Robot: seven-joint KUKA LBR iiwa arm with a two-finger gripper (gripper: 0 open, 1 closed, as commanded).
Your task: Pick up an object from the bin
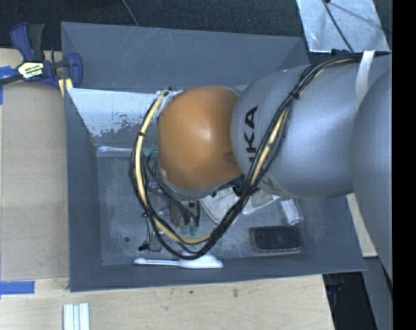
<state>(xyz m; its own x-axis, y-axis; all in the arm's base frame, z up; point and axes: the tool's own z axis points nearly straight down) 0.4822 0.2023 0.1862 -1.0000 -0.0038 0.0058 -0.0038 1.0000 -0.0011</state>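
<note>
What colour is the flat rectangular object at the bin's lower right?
The flat rectangular object is black; camera view.

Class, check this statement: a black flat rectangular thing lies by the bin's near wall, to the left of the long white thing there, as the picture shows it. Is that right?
Not quite. In the camera view the black flat rectangular thing lies to the right of the long white thing, not to its left. Both do lie by the near wall of the bin.

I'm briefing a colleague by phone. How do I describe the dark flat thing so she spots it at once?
Find the grey metal bin, then its floor along the near wall, below the silver arm. There lies a flat black rectangle; the slim stick left of it is white.
</note>
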